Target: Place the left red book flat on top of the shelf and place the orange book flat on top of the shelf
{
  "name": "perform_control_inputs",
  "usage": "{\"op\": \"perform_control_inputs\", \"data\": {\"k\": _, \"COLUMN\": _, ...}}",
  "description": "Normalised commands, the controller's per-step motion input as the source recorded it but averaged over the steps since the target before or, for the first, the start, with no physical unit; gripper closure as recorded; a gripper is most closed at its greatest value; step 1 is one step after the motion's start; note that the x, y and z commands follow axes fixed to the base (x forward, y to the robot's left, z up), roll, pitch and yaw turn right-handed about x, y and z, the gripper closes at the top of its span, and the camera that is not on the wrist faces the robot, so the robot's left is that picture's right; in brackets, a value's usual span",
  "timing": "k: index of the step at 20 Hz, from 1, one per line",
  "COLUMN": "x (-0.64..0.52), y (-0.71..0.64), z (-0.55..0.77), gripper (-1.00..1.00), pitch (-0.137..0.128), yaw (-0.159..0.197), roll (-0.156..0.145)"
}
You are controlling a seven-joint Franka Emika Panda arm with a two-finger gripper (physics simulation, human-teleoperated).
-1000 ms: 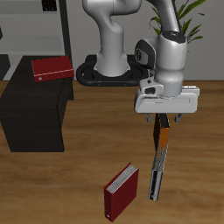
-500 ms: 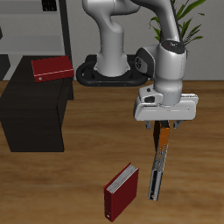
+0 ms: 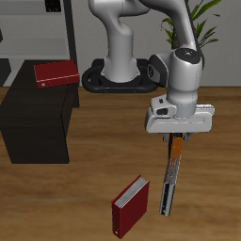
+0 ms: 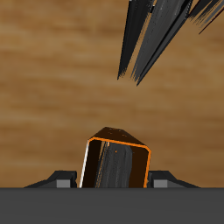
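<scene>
My gripper [image 3: 175, 137] is closing around the orange book [image 3: 175, 149], which still stands on the wooden table, well away from the shelf. In the wrist view the orange book [image 4: 115, 163] shows as an orange-rimmed dark slab between my fingers [image 4: 63, 178]. The left red book [image 3: 56, 72] lies flat on top of the low black shelf [image 3: 28, 118] at the table's side.
A thin grey-and-black book [image 3: 168, 186] stands just under the orange book, nearer the front edge; it also shows in the wrist view [image 4: 154, 39]. A darker crimson book [image 3: 130, 207] stands near the front edge. A tall grey rack [image 3: 58, 28] and a plant [image 3: 193, 19] are at the back.
The arm's wrist has sunk slightly and shifted a little toward the table's front edge, with the fingers closing around the orange book. The other books have not moved.
</scene>
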Motion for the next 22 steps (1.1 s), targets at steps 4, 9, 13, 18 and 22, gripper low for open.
{"op": "perform_control_inputs", "data": {"k": 4, "x": -0.06, "y": -0.03, "z": 0.04, "gripper": 1.0, "pitch": 0.01, "yaw": -0.01, "roll": -0.001}}
{"op": "perform_control_inputs", "data": {"k": 9, "x": 0.02, "y": -0.18, "z": 0.12, "gripper": 1.0, "pitch": 0.004, "yaw": 0.011, "roll": -0.033}}
{"op": "perform_control_inputs", "data": {"k": 13, "x": -0.09, "y": -0.34, "z": 0.52, "gripper": 1.0, "pitch": -0.035, "yaw": 0.04, "roll": -0.061}}
{"op": "perform_control_inputs", "data": {"k": 18, "x": -0.09, "y": -0.48, "z": 0.58, "gripper": 1.0, "pitch": -0.01, "yaw": 0.065, "roll": -0.084}}
{"op": "perform_control_inputs", "data": {"k": 22, "x": -0.1, "y": -0.59, "z": 0.7, "gripper": 1.0, "pitch": -0.054, "yaw": 0.032, "roll": -0.083}}
